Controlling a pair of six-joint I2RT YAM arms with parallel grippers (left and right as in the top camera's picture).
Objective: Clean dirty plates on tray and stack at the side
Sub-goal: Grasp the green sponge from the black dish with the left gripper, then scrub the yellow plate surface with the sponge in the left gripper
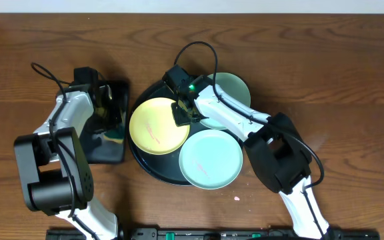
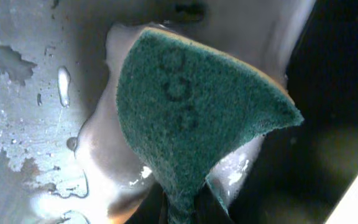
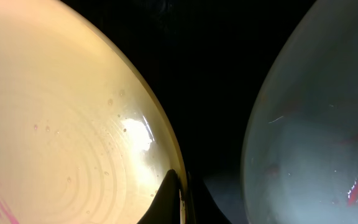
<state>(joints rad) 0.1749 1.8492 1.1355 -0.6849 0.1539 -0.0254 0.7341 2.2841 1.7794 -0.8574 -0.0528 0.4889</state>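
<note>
The large round black tray (image 1: 145,157) holds three plates: a pale yellow plate (image 1: 156,126) at its left with pink streaks, a mint-green plate (image 1: 211,159) at the front right, and another mint-green plate (image 1: 235,89) at the back right, partly under my right arm. My right gripper (image 1: 181,115) is shut on the yellow plate's right rim (image 3: 176,168); a green plate (image 3: 316,143) with pink smears lies beside it. My left gripper (image 1: 114,120) is shut on a green sponge (image 2: 191,118) over the wet rectangular black tray (image 1: 105,150).
The rectangular tray (image 2: 17,93) holds water drops and film. Brown wooden table (image 1: 325,73) surrounds both trays. A small pink speck (image 1: 237,198) lies on the table in front of the round tray.
</note>
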